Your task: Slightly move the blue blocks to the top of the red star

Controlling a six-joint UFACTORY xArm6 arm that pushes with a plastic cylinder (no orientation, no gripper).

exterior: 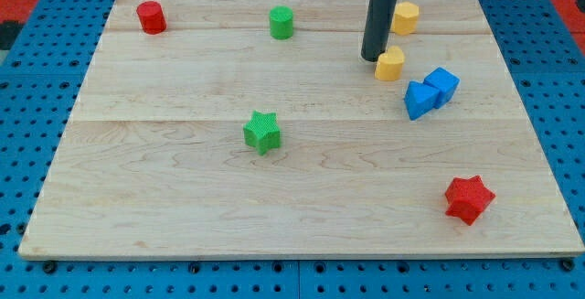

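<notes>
The tabletop (183,198) is a pale wood board on a blue base full of little holes (27,80). No words or labels can be read on anything.

The arm has no claw, so nothing is held. It ends in a dark rod (379,16) that comes down from the view's top. My tip (373,58) sits on the wood, just to the left of a yellow block (390,63). I cannot tell if they touch. A second yellow block (405,17) sits higher up, just right of the rod.

Two blue blocks sit side by side and touch. The blue block on the left (420,99) is a bit lower, and the blue cube on the right (442,85) is a bit higher. Both are just below and right of the yellow block by my tip.

The red star (469,198) is near the bottom right corner, well below the blue blocks.

A green star (262,132) sits near the middle. A green block (281,23) is near the top. A red block (151,16) is in the top left corner.
</notes>
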